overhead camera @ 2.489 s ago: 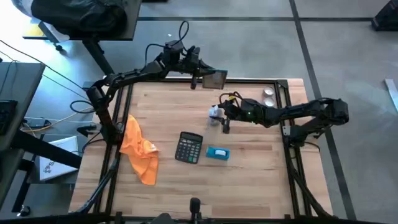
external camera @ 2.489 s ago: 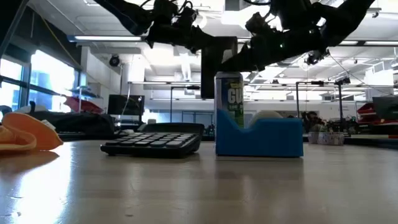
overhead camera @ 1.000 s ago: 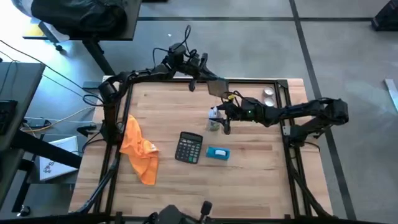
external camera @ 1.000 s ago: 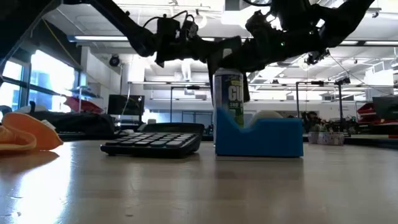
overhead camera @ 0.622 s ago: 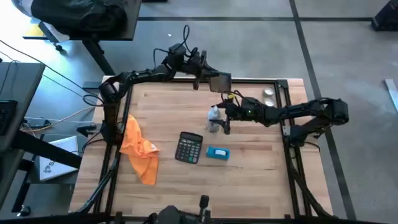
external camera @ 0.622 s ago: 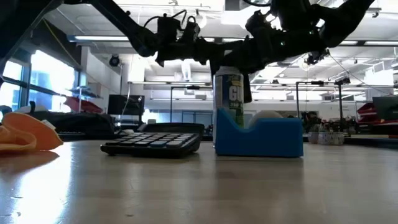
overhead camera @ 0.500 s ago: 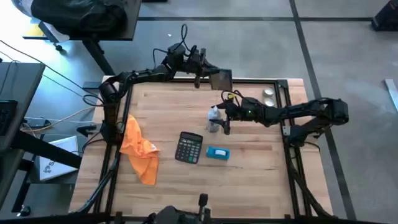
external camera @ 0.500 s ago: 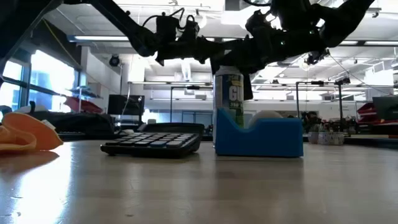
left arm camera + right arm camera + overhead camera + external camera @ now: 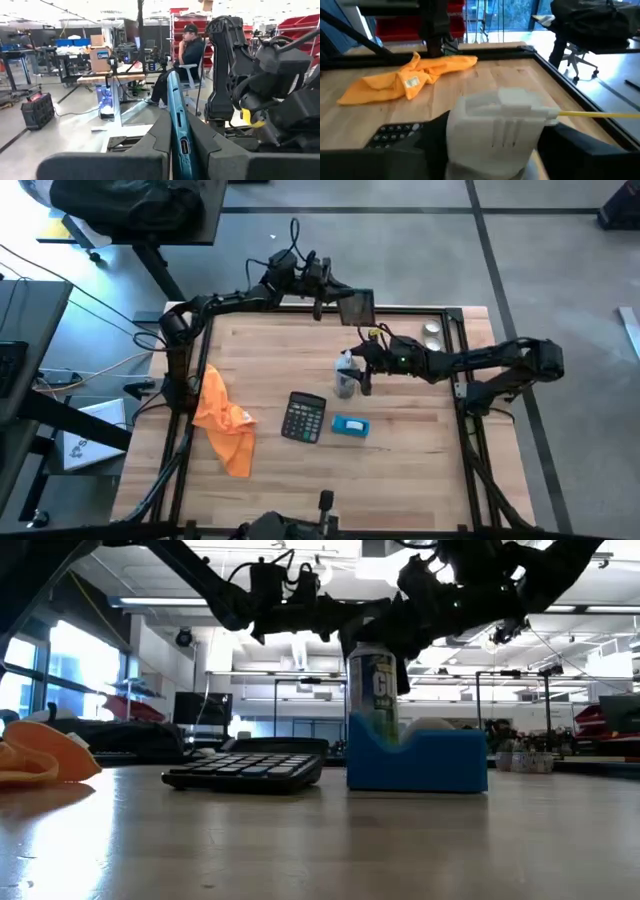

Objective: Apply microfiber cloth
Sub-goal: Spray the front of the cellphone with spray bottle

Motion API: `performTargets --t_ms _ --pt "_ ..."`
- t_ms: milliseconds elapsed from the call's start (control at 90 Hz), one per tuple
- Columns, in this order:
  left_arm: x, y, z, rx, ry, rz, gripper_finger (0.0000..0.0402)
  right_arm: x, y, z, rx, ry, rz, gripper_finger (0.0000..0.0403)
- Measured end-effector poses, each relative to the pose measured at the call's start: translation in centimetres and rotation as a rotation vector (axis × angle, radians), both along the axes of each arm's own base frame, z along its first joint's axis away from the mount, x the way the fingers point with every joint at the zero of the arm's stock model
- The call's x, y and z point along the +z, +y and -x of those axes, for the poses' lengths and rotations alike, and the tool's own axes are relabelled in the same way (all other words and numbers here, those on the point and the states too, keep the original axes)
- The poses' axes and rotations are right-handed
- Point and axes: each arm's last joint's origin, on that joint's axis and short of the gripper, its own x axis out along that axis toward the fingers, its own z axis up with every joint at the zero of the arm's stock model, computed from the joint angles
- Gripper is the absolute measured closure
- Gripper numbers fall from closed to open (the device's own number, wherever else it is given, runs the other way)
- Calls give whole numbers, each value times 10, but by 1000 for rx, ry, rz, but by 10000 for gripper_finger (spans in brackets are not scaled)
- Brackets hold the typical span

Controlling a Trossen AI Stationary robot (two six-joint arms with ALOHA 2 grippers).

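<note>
The orange microfiber cloth [image 9: 222, 420] lies crumpled on the table's left side, and no gripper touches it; it also shows in the right wrist view [image 9: 407, 77] and at the low view's left edge [image 9: 40, 760]. Above the far edge, my left gripper [image 9: 332, 299] is shut on a flat teal slab [image 9: 356, 307]. At the table's middle, my right gripper [image 9: 357, 376] is shut on a spray can [image 9: 345, 374] with a white cap [image 9: 502, 117]. A black calculator [image 9: 305, 417] and a small blue box [image 9: 349, 426] lie nearer the front. My left gripper pinches the slab's end with the port [image 9: 181, 146] between its two fingers, which lie on its two flat faces. The slab reaches away from the fingers and is lifted clear above the table's far edge. My right gripper has one finger [image 9: 415, 150] on either side of the can's body, below the white cap. The fingers come level from the table's right. The can stands upright; the blue box hides its bottom in the low view.
Two small round metal things [image 9: 432, 332] sit at the far right corner. Black frame rails [image 9: 470, 450] run along the table's edges. A person [image 9: 190, 47] sits in the room beyond the table. Bare wood shows at the front right [image 9: 410, 480].
My left gripper has gone a little toward the table's right and far edge. The can in my right gripper has shifted slightly sideways in the low view.
</note>
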Motion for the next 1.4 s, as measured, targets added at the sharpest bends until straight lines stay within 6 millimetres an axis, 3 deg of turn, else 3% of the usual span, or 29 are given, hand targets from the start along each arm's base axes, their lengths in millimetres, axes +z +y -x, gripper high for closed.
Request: performTargets --t_ms 111,244,433,656,944,1122,1200,1300,1400 --pt "0 0 0 -4 0 -1 392 -1 0 -1 3 4 10 80" --pt "0 0 0 -8 2 0 392 -4 0 -3 32 6 23 84" --pt "0 0 0 -11 7 4 392 -4 1 -4 64 0 27 129" --pt "0 0 0 -15 8 4 392 -5 2 -4 82 8 4 220" --pt "-2 0 0 -15 26 18 392 -6 1 -3 69 18 -5 217" --pt "-2 -2 0 -52 30 24 392 -10 1 -3 55 45 -46 109" --pt "-2 -2 0 -52 30 24 392 -10 1 -2 55 51 -48 85" --pt "-2 -2 0 -56 30 24 392 -11 1 -2 53 60 -54 88" --pt "-2 -2 0 -55 30 23 392 -10 1 -2 52 52 -55 121"
